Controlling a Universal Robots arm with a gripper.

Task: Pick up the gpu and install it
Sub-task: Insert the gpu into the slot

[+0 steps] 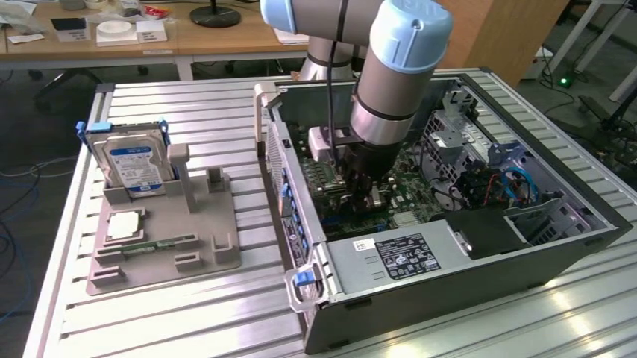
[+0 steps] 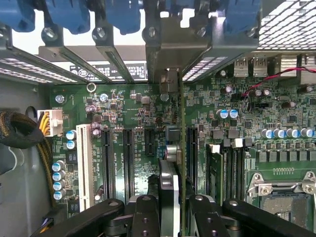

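Note:
The gpu (image 2: 181, 116) shows edge-on in the wrist view as a thin green-edged board standing upright over the motherboard (image 2: 123, 113). Its far end reaches the pale metal bracket (image 2: 170, 52) at the case's rear slot openings. My gripper (image 2: 178, 200) is shut on the gpu, one black finger (image 2: 145, 215) on each side of the board. The card's lower edge lies along a long black expansion slot (image 2: 192, 158); I cannot tell whether it is seated. In the exterior view my gripper (image 1: 360, 195) reaches straight down into the open computer case (image 1: 448, 257).
Parallel black slots (image 2: 127, 158) and a white slot (image 2: 84, 163) lie beside the card; the processor socket (image 2: 281, 192) is on the other side. On the metal table, a grey holder (image 1: 164, 250) carries a hard drive (image 1: 134, 164), a chip (image 1: 124, 224) and a memory stick (image 1: 159, 243).

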